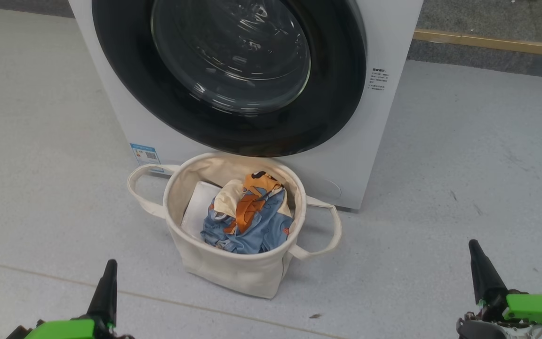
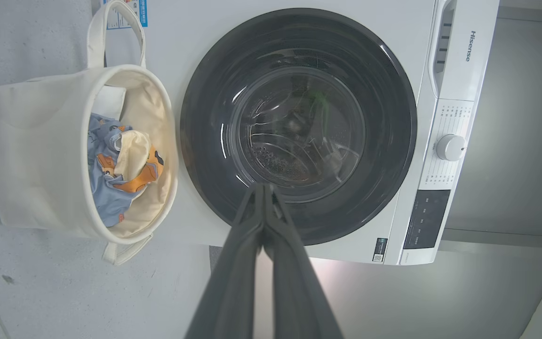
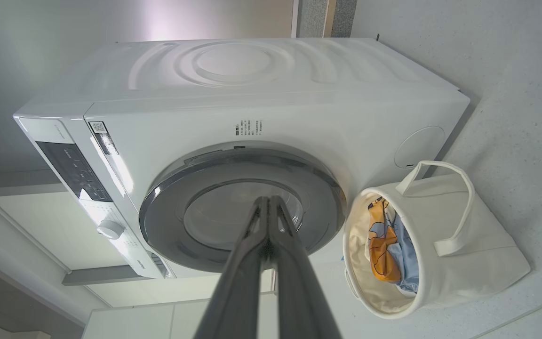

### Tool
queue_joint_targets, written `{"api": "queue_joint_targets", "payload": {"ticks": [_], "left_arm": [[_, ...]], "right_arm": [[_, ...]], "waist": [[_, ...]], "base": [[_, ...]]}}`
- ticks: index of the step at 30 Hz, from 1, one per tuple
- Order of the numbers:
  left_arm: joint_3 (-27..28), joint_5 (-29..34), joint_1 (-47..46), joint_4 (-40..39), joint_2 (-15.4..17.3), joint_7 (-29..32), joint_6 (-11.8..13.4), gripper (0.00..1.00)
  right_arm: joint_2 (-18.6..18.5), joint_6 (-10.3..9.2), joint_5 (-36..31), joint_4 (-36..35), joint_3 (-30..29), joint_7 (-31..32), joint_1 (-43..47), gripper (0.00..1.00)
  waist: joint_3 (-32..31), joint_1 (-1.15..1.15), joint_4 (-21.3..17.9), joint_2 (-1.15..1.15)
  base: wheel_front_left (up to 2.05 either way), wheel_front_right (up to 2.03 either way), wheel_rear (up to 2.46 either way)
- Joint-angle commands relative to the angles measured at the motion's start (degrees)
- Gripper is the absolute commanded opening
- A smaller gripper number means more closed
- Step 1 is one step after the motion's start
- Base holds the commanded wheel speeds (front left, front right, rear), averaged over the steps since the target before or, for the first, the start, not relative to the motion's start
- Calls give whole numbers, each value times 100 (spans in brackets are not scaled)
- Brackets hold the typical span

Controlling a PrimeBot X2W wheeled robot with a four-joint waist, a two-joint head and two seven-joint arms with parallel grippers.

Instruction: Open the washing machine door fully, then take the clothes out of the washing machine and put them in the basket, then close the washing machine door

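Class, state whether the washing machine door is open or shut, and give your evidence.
Shut: the washing machine door sits flush on the washing machine, no gap around its black rim.

a pale grey speckled floor [image 1: 468, 155] spreads across the head view, crossed near the bottom by a thin straight seam [image 1: 40, 274] and marked with a few small dark scuffs [image 1: 315, 316]. at the far edge a yellowish wooden strip [image 1: 487, 43] runs through a darker grey granular band [image 1: 487, 19]. in the wrist views a smooth light grey wall [image 2: 511, 141] carries a soft pinkish glare [image 3: 172, 19].
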Motion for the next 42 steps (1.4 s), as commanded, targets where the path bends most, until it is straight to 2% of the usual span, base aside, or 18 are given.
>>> {"api": "queue_joint_targets", "payload": {"ticks": [1,42], "left_arm": [[193,-19,-256,-153,34,44,-41,0],[193,-19,-255,-153,34,44,-41,0]], "right_arm": [[-66,1,33,-180,115,47,-280,0],[-66,1,33,-180,115,47,-280,0]], "waist": [[0,0,0,0],[0,0,0,0]], "base": [[0,0,0],[0,0,0]]}}
